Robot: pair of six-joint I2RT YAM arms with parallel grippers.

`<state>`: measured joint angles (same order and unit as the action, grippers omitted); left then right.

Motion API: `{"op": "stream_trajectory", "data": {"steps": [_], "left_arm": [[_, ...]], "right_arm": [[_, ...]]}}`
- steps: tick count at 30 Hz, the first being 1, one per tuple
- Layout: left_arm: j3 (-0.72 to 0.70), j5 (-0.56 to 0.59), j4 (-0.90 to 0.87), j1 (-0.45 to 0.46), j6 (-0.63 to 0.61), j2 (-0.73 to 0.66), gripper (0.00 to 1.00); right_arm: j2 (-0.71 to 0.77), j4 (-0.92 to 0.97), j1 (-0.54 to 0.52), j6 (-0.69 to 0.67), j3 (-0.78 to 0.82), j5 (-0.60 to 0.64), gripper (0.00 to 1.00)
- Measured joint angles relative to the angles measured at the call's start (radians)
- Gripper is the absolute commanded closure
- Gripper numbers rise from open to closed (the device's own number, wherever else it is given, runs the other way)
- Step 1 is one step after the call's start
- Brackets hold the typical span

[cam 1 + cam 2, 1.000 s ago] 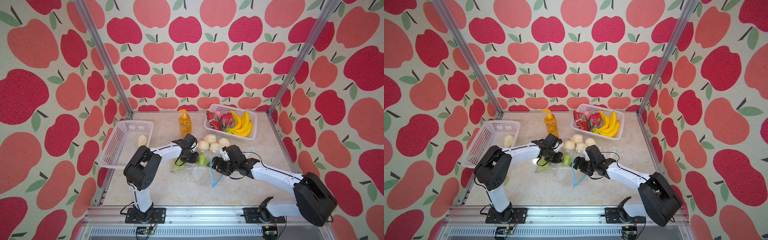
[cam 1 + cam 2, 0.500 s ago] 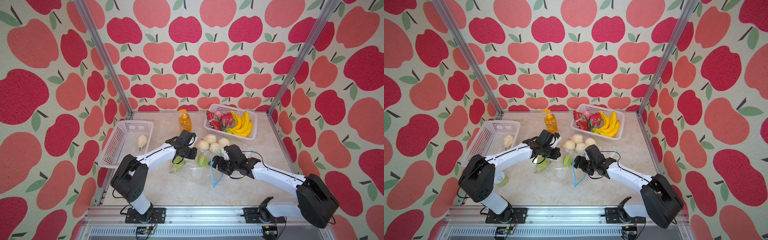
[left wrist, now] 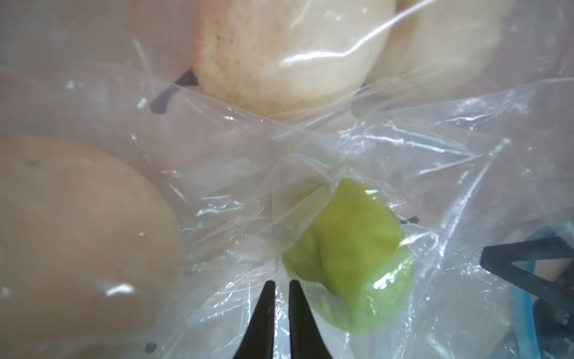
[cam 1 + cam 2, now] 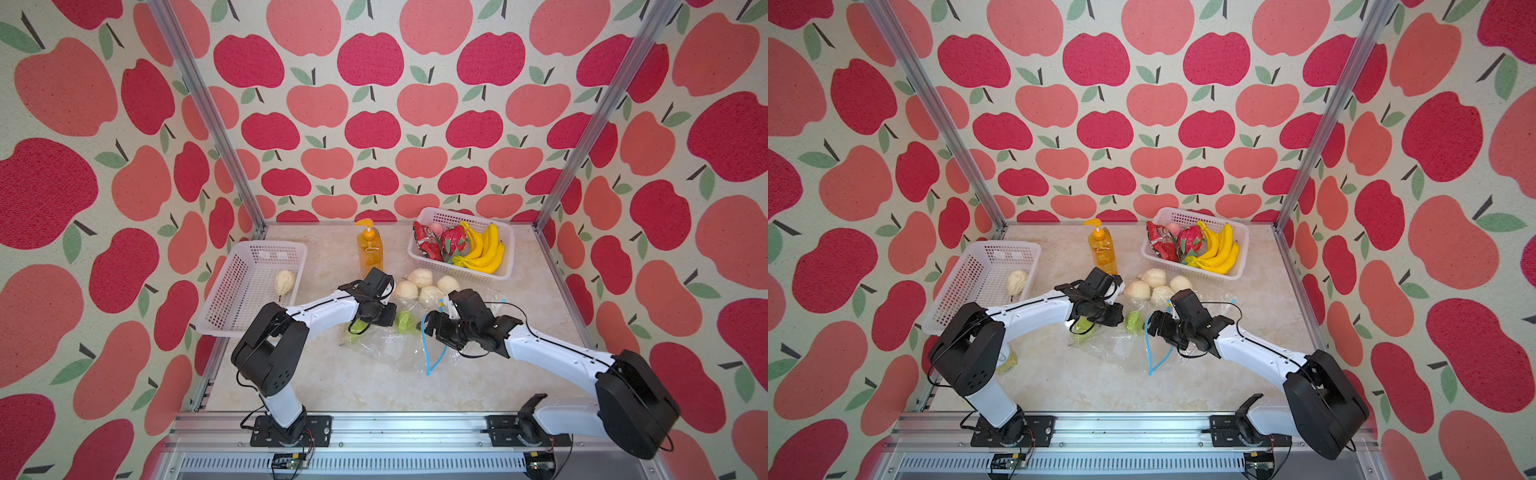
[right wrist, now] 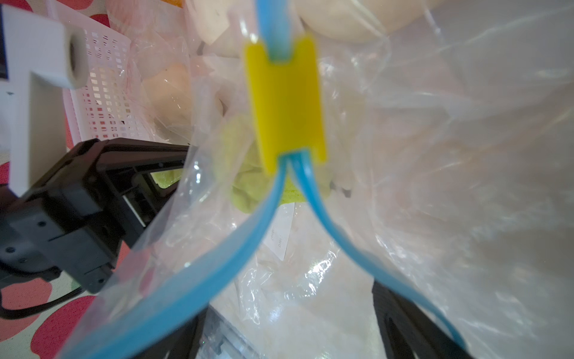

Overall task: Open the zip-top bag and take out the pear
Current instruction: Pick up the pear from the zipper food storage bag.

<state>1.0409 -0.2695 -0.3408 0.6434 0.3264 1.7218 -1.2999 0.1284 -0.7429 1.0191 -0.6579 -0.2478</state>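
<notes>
Where the jaws of the left gripper (image 3: 281, 286) show in the left wrist view, they are drawn almost together, with only a sliver between the tips, and they are laid on the clear film of the zip-top bag (image 4: 386, 349); whether film is pinched between them cannot be told. The jaws of the right gripper (image 4: 432, 330) are spread wide at the bag's mouth and nothing is clamped in them. The blue zip track (image 5: 248, 236) is seen to part into two strands below the yellow slider (image 5: 285, 102), which is parked at one end. Just beside the left tips, inside the bag and under wrinkled film, a lumpy green fruit is found, and it is judged to be the pear (image 3: 351, 264); it lies between the two grippers, the bag resting on the counter (image 4: 374, 390). Several pale fruits (image 4: 419, 277) are gathered just beyond the bag. The opening step is judged done or nearly so, and the removal not yet begun. For the next move, the right jaws would have to be passed through the parted track and set astride the pear before being closed, while the bag's far end is held down so that film is not dragged along or caught in the grip.
</notes>
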Motion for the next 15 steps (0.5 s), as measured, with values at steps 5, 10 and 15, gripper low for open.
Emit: {"op": "stream_trajectory", "data": {"steps": [5,10,15], "left_arm": [[0.003,0.000,0.042,0.016,0.003,0.059,0.86],[0.015,-0.018,0.086,0.027,0.006,0.108,0.86],[0.026,-0.045,0.117,0.028,0.005,0.132,0.87]], "right_arm": [[-0.020,-0.008,-0.002,-0.013,0.000,0.000,0.13],[-0.087,-0.006,-0.002,-0.031,-0.022,0.011,0.06],[-0.147,0.005,-0.007,-0.054,-0.095,0.046,0.05]]}}
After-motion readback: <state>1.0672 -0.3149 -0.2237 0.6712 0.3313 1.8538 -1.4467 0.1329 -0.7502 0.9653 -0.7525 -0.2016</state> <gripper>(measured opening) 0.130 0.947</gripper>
